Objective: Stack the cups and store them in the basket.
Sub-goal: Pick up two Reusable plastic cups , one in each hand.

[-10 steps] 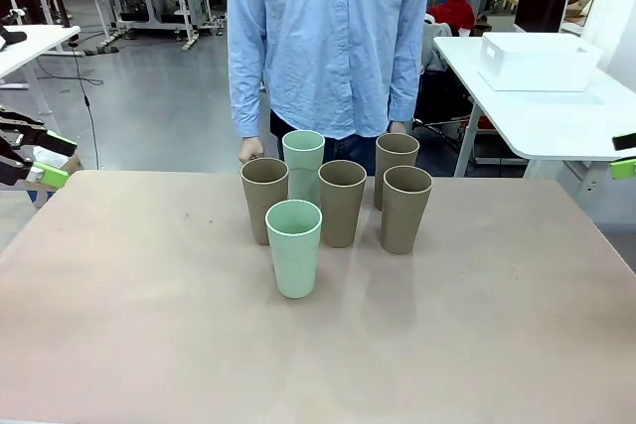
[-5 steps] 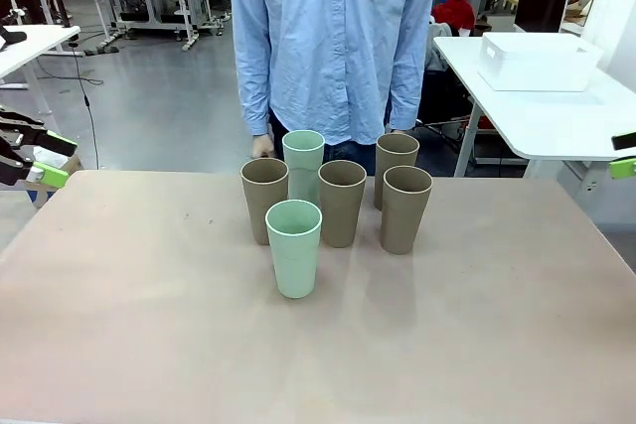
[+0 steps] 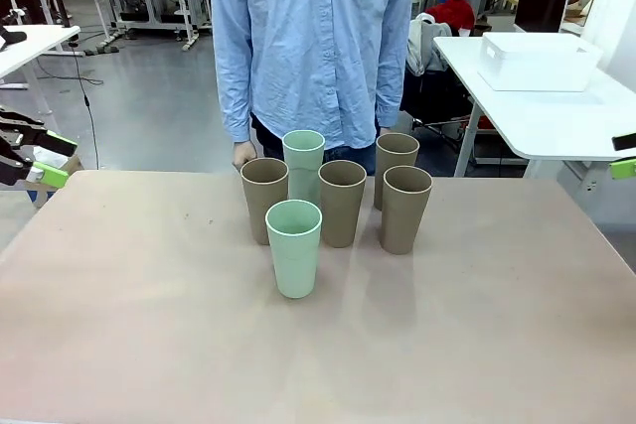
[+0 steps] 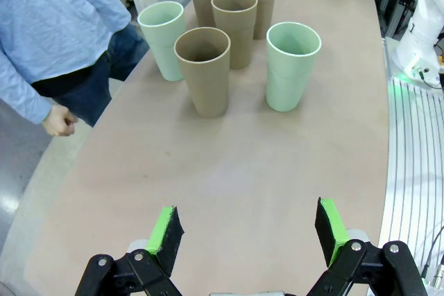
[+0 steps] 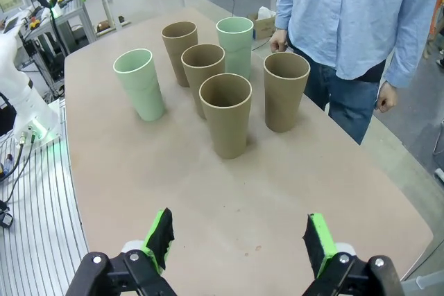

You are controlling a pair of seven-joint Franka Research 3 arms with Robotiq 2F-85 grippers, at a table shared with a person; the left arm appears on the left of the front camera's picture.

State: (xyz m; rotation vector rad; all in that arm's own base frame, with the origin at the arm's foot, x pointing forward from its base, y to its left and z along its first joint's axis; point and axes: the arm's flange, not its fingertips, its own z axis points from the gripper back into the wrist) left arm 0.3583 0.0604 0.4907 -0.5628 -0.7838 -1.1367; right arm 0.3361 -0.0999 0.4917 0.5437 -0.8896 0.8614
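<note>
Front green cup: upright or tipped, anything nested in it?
Upright, nothing nested. The front green cup stands on its base on the table, mouth up; the left wrist view shows its inside bare.

cups (image 3: pixel 342 208) bunched centre, open table (image 3: pixel 129 335) around

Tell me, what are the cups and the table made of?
The brown cups and green cups look like matte plastic or a plant-fibre mix. I can't tell which. Their colour is dull and even, with no shine, and the rims are thin. The table has a smooth pinkish-beige top, probably laminate, since it shows a faint sheen and no wood grain.
</note>
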